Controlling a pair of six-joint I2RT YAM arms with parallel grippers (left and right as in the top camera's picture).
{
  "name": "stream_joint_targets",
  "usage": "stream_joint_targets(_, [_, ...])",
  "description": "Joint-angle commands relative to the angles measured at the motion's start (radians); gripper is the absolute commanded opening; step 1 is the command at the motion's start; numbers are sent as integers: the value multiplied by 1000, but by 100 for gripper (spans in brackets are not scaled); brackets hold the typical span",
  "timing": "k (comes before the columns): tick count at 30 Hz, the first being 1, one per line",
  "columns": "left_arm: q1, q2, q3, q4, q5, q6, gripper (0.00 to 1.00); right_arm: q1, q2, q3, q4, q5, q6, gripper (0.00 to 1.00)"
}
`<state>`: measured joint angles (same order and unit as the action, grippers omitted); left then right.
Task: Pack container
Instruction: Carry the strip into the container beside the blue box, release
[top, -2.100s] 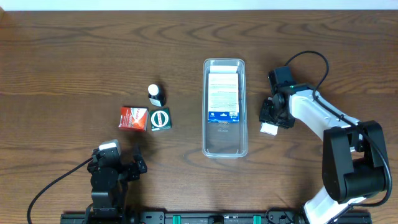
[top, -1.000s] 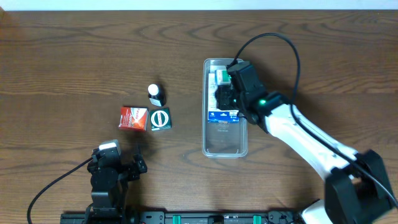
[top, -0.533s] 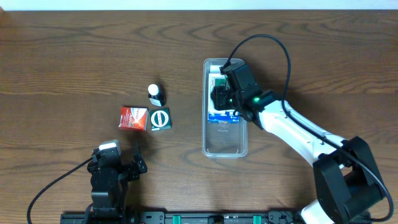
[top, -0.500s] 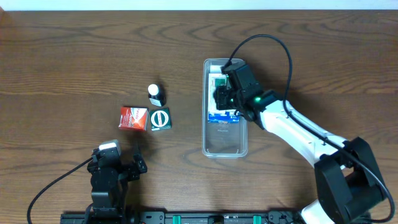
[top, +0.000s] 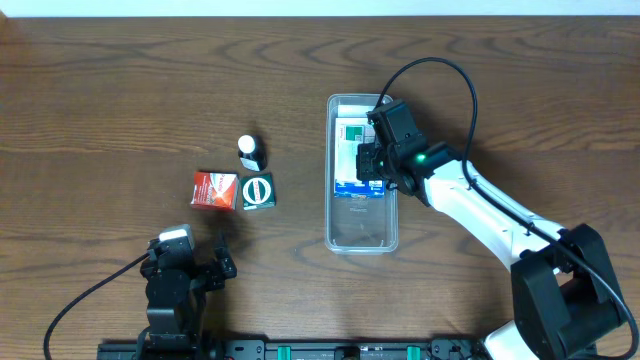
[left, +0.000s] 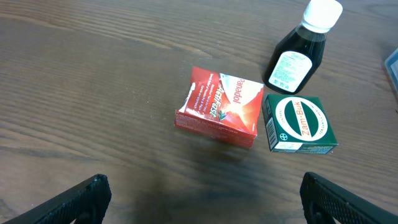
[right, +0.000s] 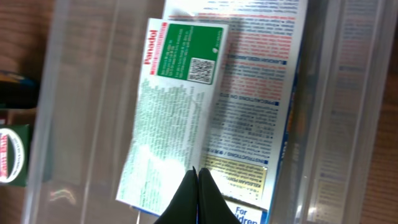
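Wood bench (top: 120, 80) held clear container (top: 360, 226), prob. light, stiff, slick; rim looked best grip. Right claw (right: 196, 179) closed, empty, over white-and-green box (right: 180, 106) inside; left claw (left: 202, 190) gaped.

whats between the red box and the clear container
The green Zam-Buk box, right beside the red Panadol box; past it only bare table up to the container. The overhead view shows it.

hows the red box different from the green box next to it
The red box reads Panadol; the green box reads Zam-Buk with a round white emblem. The red box looks wider; the green box is squarer. Both lie flat on the table, outside the container.
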<state>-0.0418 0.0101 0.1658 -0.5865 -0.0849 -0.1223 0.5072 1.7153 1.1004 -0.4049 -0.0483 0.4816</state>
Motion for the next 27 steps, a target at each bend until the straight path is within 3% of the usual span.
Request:
stream_joint_targets(1, [4,-7,-13,1,-5,17,98,4,39,8,3,49,11,1])
stream_joint_targets(10, [4,-7,-13,1,-5,17,98,5,126,8,77,48,11,2])
stream_joint_targets(27, [4,-7,-13,1,-5,17,98,5,130,8,201,-9,11,4])
